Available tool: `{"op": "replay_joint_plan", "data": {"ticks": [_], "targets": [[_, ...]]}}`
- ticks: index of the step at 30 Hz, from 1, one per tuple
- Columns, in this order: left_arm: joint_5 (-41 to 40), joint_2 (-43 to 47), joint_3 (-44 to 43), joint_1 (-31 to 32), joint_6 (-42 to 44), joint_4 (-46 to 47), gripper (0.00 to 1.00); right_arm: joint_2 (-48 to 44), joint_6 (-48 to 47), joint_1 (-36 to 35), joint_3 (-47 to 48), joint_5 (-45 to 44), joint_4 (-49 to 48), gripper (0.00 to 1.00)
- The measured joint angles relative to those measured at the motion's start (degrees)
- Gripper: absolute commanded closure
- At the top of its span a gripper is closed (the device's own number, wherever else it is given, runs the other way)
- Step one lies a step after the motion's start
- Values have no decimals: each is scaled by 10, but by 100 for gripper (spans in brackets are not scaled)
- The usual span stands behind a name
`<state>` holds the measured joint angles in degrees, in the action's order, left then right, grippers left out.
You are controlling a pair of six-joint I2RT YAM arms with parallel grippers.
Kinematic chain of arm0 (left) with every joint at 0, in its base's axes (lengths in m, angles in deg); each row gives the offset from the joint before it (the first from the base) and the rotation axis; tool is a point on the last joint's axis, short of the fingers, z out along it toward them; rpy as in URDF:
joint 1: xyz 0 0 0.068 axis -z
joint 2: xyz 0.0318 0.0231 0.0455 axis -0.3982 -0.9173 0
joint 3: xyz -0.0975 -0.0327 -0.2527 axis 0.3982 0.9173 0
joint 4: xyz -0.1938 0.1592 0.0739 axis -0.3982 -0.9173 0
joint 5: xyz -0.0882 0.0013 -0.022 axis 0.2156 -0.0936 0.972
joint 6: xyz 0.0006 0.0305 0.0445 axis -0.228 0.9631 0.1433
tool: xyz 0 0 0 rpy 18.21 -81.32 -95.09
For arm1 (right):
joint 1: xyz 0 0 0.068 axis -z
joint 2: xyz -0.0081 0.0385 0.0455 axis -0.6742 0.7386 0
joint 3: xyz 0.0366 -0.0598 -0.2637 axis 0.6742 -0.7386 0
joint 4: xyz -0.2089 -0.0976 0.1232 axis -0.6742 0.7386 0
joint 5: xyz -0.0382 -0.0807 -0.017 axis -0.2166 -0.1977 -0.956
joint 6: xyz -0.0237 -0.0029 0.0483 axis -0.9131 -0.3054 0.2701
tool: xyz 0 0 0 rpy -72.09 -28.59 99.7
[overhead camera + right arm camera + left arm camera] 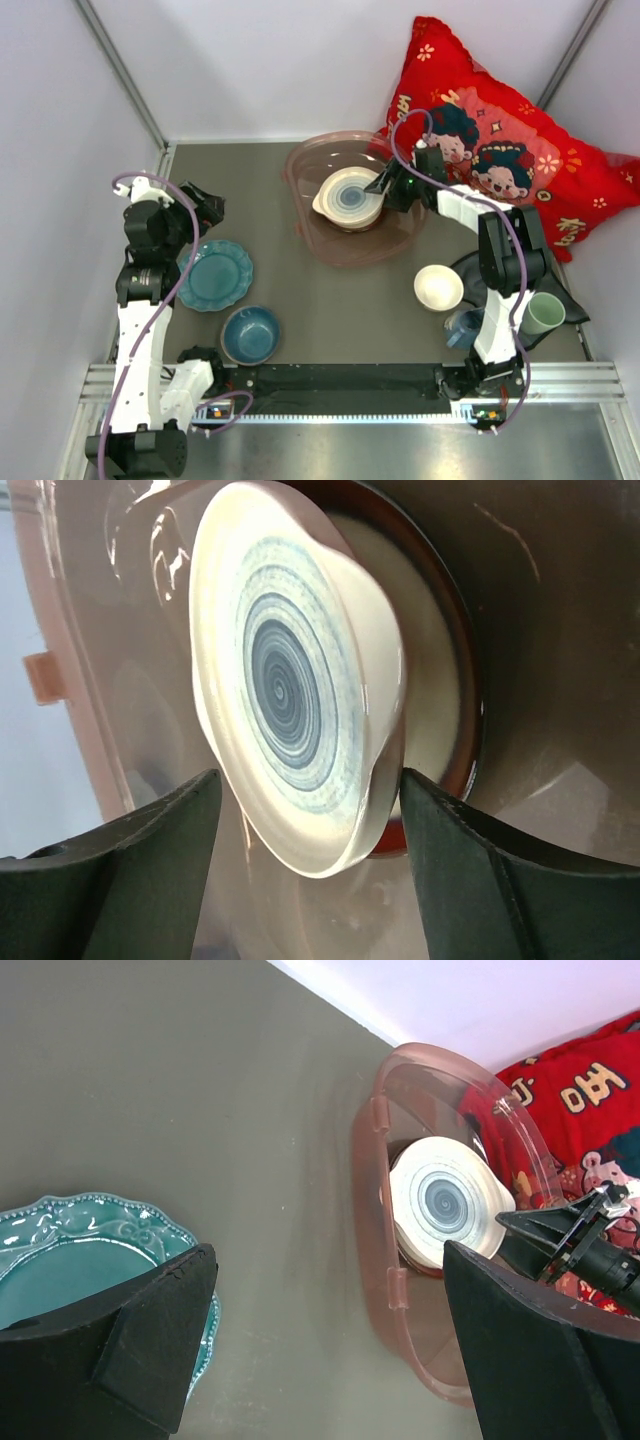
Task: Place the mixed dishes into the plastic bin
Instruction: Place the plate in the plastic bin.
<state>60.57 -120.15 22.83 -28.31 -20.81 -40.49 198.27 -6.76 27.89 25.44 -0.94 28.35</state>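
Note:
The pinkish plastic bin (297, 190) stands at the back middle of the table. Inside it a blue-ringed white plate (350, 197) lies on a brown-rimmed dish (470, 730). My right gripper (383, 188) reaches into the bin, and in the right wrist view it (310, 775) is open, its jaws on either side of the plate's (290, 680) edge. My left gripper (212, 208) hangs open and empty above the table, just behind the teal scalloped plate (215, 275). A blue bowl (250, 333), a cream-white bowl (438, 288), a small blue mug (462, 325) and a pale green cup (545, 313) stand outside the bin.
A red cartoon-print pillow (500, 130) leans at the back right, just behind the bin. A dark grey cloth (572, 303) lies under the right arm by the cup. White walls close in the table on three sides.

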Motion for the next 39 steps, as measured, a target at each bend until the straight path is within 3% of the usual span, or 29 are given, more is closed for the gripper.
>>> {"op": "replay_joint_plan", "data": {"ticks": [31, 39], "targets": [[0, 3, 4, 0, 0, 1, 1, 29, -97, -11, 70, -67, 120, 26], [2, 3, 5, 0, 0, 1, 1, -58, -138, -16, 52, -107, 150, 26]]}}
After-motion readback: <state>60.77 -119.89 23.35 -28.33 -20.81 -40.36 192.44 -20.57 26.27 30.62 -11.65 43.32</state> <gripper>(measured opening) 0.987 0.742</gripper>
